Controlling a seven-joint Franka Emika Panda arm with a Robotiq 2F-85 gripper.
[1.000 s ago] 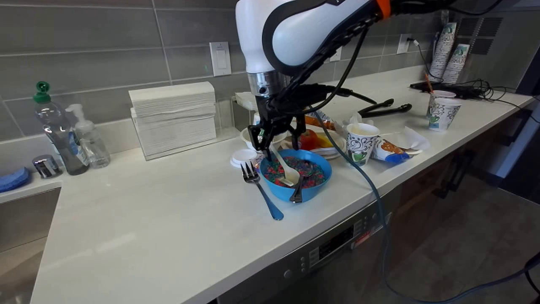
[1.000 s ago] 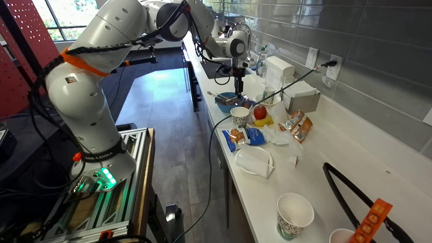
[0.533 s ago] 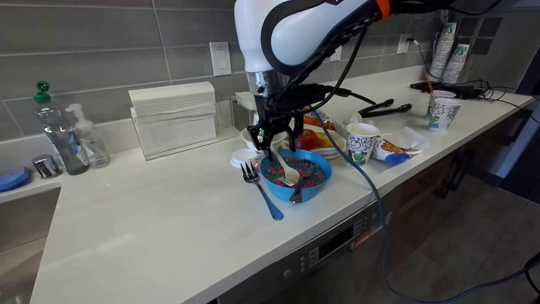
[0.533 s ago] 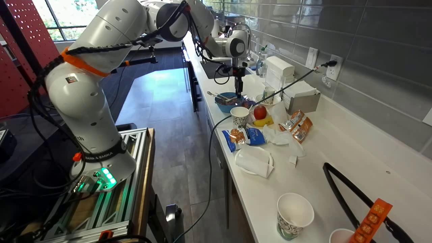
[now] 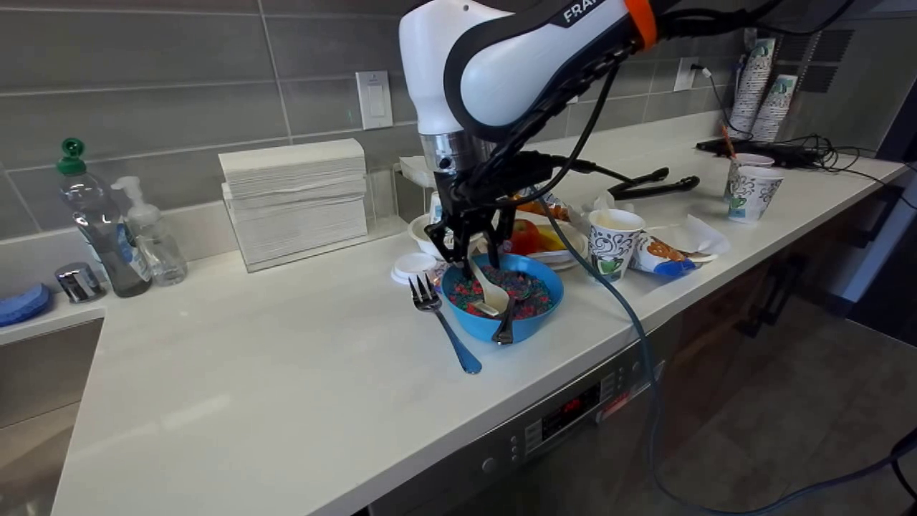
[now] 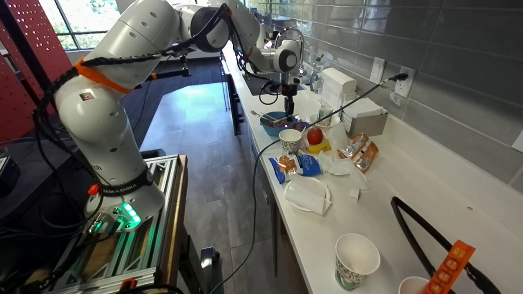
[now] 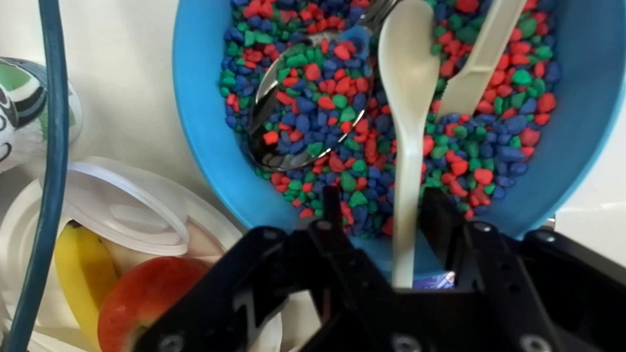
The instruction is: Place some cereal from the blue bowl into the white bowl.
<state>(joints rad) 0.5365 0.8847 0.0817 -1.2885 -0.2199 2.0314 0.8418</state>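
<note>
One gripper [image 7: 384,199], fingers spread, straddles the handle of a white plastic spoon [image 7: 410,142]; contact cannot be judged. Multicoloured cereal [image 7: 508,122] lies in the blue bowl [image 7: 210,137], cropped by the wrist view and standing near the front edge of the white countertop [image 5: 272,365]. In an exterior view the gripper partly hides the white bowl [image 5: 418,235]. Counter surface stretches between metal fork [image 5: 453,340] and sink [image 5: 43,380], backed by grey wall tiles [image 5: 143,57].
</note>
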